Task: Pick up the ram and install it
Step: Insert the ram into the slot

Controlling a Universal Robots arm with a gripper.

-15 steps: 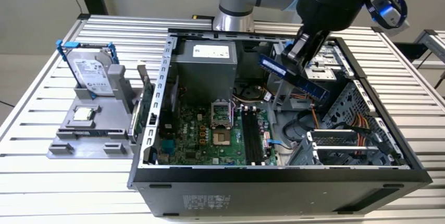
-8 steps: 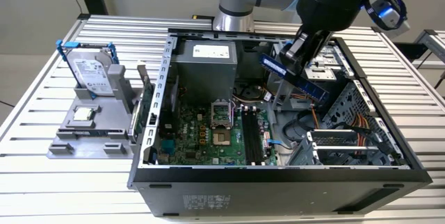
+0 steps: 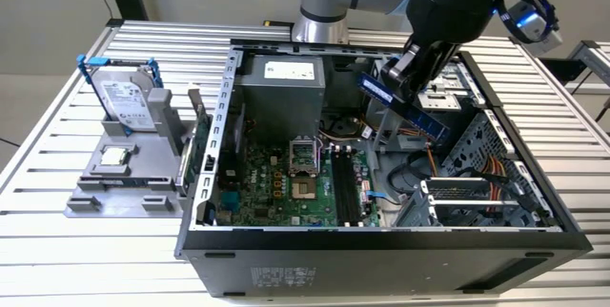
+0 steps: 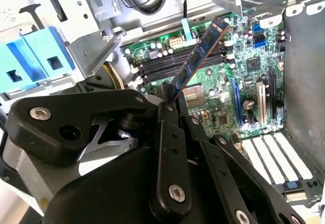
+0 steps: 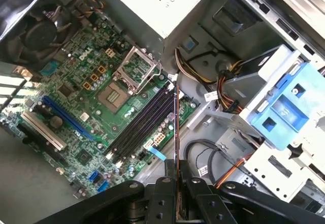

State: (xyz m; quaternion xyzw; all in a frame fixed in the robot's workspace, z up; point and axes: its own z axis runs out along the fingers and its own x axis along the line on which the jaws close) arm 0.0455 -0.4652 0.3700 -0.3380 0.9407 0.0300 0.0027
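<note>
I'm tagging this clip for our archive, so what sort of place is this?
Likely a robotics lab or test bench for computer assembly: an open computer case lies on a slatted metal table, a hard drive stands in a grey fixture, and the arm's claw holds the ram.

Your pincer (image 3: 406, 78) hangs over the open case (image 3: 381, 250), which lies on the surface (image 3: 57, 250), with the ram (image 3: 410, 111) clamped in it, tilted. Below the pincer, inside the case, lies the motherboard (image 3: 276, 178); its long slots (image 3: 345, 185) are apart from the ram. Well away from the pincer, outside the case, a hard drive (image 3: 126, 96) stands in a holder (image 3: 119, 175).
</note>
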